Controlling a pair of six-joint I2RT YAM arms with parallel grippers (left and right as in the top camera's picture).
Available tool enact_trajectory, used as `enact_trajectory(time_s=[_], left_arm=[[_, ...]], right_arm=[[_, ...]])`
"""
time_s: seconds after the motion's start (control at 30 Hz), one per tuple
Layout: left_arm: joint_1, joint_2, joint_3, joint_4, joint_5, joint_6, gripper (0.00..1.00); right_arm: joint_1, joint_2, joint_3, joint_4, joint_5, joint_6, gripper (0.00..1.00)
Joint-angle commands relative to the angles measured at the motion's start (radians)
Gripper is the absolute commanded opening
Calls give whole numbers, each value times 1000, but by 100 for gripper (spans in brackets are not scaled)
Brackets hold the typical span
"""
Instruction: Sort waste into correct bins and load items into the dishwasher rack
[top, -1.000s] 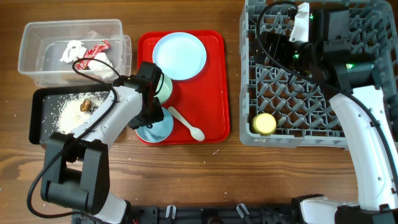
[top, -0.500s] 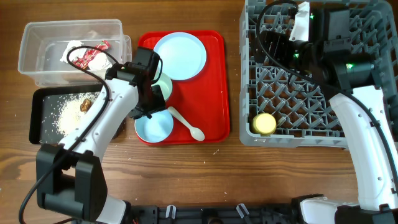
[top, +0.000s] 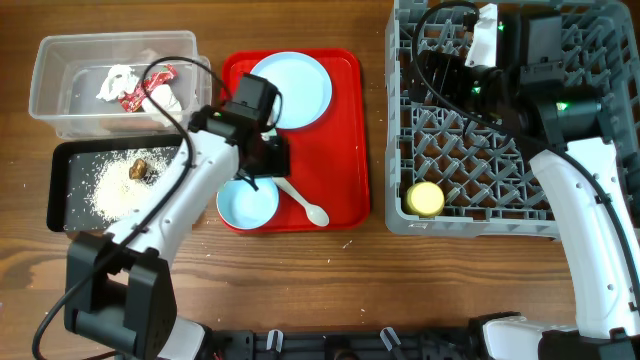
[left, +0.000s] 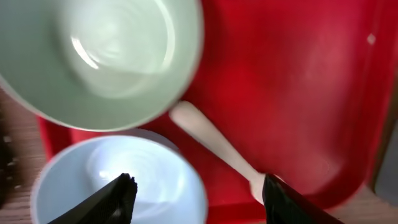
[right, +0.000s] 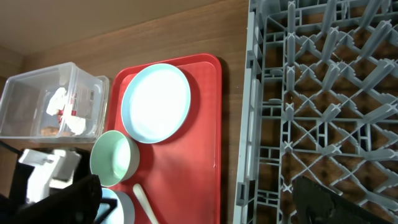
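My left gripper (top: 268, 158) (left: 199, 194) hangs open and empty over the flat red tray (top: 345, 150), above the white spoon (top: 300, 200) (left: 211, 140), the pale green bowl (left: 106, 56) (right: 113, 158) and the light blue bowl (top: 248, 203) (left: 118, 180). The pale blue plate (top: 290, 90) (right: 155, 102) lies at the tray's far end. The clear tub (top: 60, 95) holds white tissue (top: 118, 82) and a red wrapper (top: 148, 88). The black tray (top: 65, 190) holds rice grains (top: 108, 185) and a brown scrap (top: 140, 168). My right gripper (right: 199, 205) is open and empty over the grey rack (top: 480, 130), where the yellow cup (top: 424, 199) sits.
The red tray lies between the bins on the left and the rack on the right, with a strip of bare wood (top: 378, 120) beside the rack. My left arm (top: 170, 210) crosses over the black tray's right end. A few white crumbs lie on the table in front of the tray.
My left gripper has moved right and away from above the light blue bowl toward the tray's middle, now covering the green bowl in the overhead view. The right arm has not moved.
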Motion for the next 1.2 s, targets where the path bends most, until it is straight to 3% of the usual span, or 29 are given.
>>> enact_trajectory(time_s=[0.0,0.17,0.57,0.67,0.8,0.9,1.17], left_arm=[[-88,-21,18,6,36,-3,65],[-164,0,18,6,18,-245,63],[-266,20,17,10,-51,-550,61],[-306,26,17,9,-132,-589,58],[-341,48,8,11,-254,-660,65],[-339,94,2,18,-270,-721,64],[-339,187,2,37,-283,-720,59]], right_arm=[[4,13,7,-1,7,-13,100],[4,13,7,-3,20,-23,100],[4,13,7,-27,21,-67,100],[4,13,7,-36,20,-66,100],[4,13,7,-58,21,-67,100],[4,13,7,-61,21,-74,100],[4,13,7,-61,21,-73,100]])
